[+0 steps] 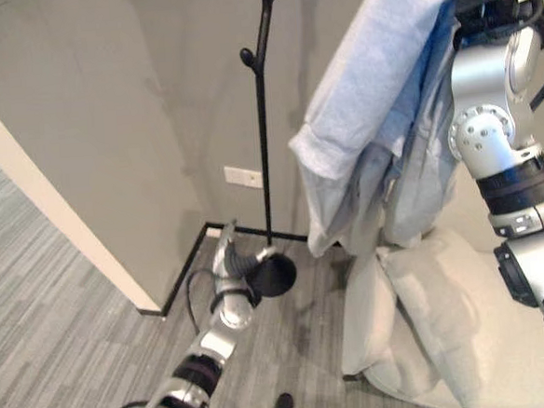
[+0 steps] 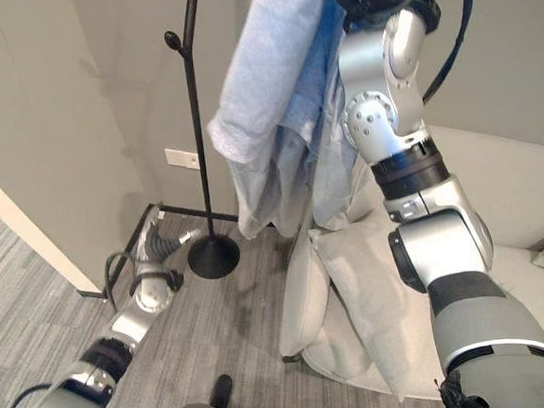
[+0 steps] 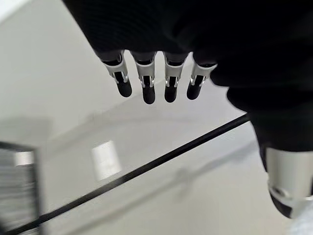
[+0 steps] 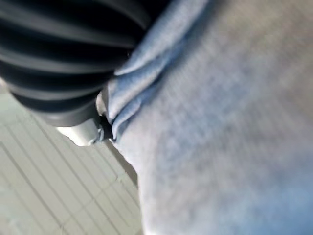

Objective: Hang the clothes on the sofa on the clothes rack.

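At the lower left of the left eye view, the left hand [image 1: 231, 263] reaches forward, about level, over the grey carpet [image 1: 55, 303]. Its fingers [image 3: 146, 81] are straight and spread a little apart, holding nothing. Its fingertips are well above the round black base [image 1: 275, 277] of the rack [image 1: 262, 121], near the pole.

At the lower right, a pale cushion [image 1: 429, 314] leans tilted against the white sofa [image 2: 524, 196], which fills the right side of the right eye view.

Above the cushion, the right arm rises steeply toward the upper right corner. The right hand [image 1: 491, 2] is at the top edge, partly cut off by the frame. The shirt [image 1: 376, 94], light blue, is bunched against its dark cover and hangs down from it in long folds, its lower hem ending just above the cushion. In the right wrist view the shirt's cloth presses in folds against the ribbed cover, but the fingers are hidden, so I cannot tell if they are curled on it.

Farther back, the rack's thin black pole stands upright near the wall corner, left of the shirt, with 1 short hook branching off near the top. The shirt hangs apart from the pole. A white wall plate [image 1: 243, 177] sits low on the grey wall [image 1: 106, 103] behind.
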Tool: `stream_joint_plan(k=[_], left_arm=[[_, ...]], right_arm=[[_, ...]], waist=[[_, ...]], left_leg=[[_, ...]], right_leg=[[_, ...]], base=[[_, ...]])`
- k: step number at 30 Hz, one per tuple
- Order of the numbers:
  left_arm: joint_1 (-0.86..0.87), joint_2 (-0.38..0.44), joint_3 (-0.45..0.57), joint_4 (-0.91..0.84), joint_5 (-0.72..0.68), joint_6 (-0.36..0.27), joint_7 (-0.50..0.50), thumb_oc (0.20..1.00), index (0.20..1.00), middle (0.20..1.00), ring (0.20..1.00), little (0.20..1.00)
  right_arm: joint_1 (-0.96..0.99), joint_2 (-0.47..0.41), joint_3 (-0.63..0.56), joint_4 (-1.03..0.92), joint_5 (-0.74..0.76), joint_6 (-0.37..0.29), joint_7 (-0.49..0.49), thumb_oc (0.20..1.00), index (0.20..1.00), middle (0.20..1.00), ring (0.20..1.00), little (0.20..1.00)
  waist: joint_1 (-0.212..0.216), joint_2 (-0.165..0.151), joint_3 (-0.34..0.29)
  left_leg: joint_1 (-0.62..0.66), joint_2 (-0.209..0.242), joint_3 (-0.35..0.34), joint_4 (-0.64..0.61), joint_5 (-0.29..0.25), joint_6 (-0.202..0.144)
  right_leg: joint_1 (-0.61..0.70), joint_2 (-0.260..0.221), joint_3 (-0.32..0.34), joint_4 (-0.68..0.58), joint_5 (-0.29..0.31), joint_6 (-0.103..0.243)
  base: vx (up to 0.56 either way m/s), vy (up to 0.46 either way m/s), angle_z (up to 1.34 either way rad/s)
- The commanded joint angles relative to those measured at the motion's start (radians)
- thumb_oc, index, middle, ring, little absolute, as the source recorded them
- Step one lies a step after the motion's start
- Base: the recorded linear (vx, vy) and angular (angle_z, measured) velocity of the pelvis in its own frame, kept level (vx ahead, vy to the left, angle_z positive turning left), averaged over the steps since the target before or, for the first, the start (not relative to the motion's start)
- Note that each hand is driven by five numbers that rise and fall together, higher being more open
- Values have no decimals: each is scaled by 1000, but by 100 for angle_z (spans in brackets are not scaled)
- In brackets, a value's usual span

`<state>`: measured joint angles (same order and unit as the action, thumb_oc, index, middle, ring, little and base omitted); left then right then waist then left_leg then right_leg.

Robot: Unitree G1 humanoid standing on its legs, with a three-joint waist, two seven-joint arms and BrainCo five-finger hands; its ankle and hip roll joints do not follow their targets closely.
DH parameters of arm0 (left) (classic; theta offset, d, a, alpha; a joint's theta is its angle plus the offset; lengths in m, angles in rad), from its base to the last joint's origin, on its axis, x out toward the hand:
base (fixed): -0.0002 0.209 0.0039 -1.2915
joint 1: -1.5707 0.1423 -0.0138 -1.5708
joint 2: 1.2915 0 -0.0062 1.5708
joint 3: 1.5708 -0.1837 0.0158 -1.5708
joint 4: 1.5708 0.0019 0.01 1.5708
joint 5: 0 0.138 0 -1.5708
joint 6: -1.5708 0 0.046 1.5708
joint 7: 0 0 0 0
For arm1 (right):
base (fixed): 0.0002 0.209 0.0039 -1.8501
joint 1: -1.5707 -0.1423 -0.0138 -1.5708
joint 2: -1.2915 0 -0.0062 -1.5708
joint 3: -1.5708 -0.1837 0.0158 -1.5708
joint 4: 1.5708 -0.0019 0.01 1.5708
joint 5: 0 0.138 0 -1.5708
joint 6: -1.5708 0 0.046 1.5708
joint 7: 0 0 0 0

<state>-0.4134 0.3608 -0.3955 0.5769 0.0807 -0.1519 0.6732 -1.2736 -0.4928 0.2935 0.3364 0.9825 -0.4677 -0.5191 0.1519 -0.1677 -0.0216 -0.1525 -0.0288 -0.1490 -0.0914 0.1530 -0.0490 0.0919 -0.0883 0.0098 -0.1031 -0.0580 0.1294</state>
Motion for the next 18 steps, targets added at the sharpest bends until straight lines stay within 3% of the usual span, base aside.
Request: stream_joint_plan(k=[1, 10, 18], left_arm=[[-35, 29, -24, 28, 3, -55, 67, 1000, 1000, 1000, 1000, 1000], [-181, 27, -25, 35, -51, -70, 127, 1000, 1000, 1000, 1000, 1000], [-218, -80, -112, 13, -100, -85, 45, 1000, 1000, 1000, 1000, 1000]], right_arm=[[-110, -52, 26, 37, 3, -60, -8, 200, 200, 200, 200, 200], [-313, -5, 93, 166, 45, -76, -27, 200, 200, 200, 200, 200], [-339, 84, 89, 195, 43, -72, -30, 200, 200, 200, 200, 200]], waist=[[13, 7, -101], [5, -8, -129], [-7, -8, -137]], left_leg=[[-35, 72, -15, 4, -72, -83], [-28, 80, -14, 4, -73, -94], [-24, 80, -19, 4, -75, -92]], right_leg=[[-26, -15, -65, 16, -7, 22], [-22, -5, -64, 16, -7, 20], [-16, 1, -62, 16, -7, 15]], base=[[-25, -6, -5], [-4, -2, -2], [1, 0, -1]])
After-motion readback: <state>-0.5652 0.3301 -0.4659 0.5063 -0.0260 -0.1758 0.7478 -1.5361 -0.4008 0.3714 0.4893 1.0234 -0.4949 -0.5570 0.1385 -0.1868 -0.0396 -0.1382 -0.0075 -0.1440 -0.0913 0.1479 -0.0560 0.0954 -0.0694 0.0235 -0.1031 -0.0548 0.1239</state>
